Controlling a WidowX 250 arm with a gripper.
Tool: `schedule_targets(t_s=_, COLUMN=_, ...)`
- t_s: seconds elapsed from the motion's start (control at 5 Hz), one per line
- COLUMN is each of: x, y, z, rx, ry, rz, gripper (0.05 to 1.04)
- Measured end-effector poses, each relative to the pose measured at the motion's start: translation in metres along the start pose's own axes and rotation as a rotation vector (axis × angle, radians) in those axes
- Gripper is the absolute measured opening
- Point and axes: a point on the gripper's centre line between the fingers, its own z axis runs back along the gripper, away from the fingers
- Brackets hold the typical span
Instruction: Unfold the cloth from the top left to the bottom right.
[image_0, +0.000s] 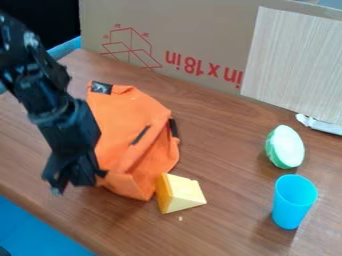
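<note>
Orange cloth (119, 120) on left half of wooden table (224, 132), bunched and creased, with layers lapping over toward right side and lower end. Dark tag (101, 88) at top left corner, dark strips (139, 135) near folded right part. Not laid flat, so unfolding probably still to do. Black arm (50, 95) down from upper left, with gripper (72, 183) low beside cloth's lower left edge, overlapping it in view. Cannot tell released from clenched, nor whether in contact with fabric. Likely placed there for reach to near edge, but off the top left corner named in task; probably needs a draw toward table's front edge, then a lift, and a draw diagonally to bottom right. Yellow wedge (182, 195) right up against cloth's lower right edge, or nearly; can't say if touching. Sits in likely line of pull, so could get dragged, knocked or covered, or could snag the leading edge. Blue cup (292, 202) upright and green-and-white oval piece (286, 147) well off to right, probably out of the way unless swept too wide. Soft, limp-looking fabric: likely to slump or refold if let go too early. Keep low and slow.
</note>
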Motion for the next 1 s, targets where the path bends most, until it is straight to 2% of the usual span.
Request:
schedule_targets(t_s=0.2, x=0.006, y=-0.015, z=-0.008, rx=0.09, ry=-0.033, rz=0.179, gripper=0.085)
schedule_targets(t_s=0.4, x=-0.005, y=-0.016, z=0.001, rx=0.127, ry=-0.047, rz=0.275, gripper=0.105)
schedule_targets(t_s=0.6, x=-0.008, y=-0.017, z=-0.002, rx=0.108, ry=-0.031, rz=0.32, gripper=0.283)
schedule_targets(t_s=1.0, x=-0.003, y=-0.01, z=0.012, rx=0.062, ry=-0.019, rz=0.315, gripper=0.862)
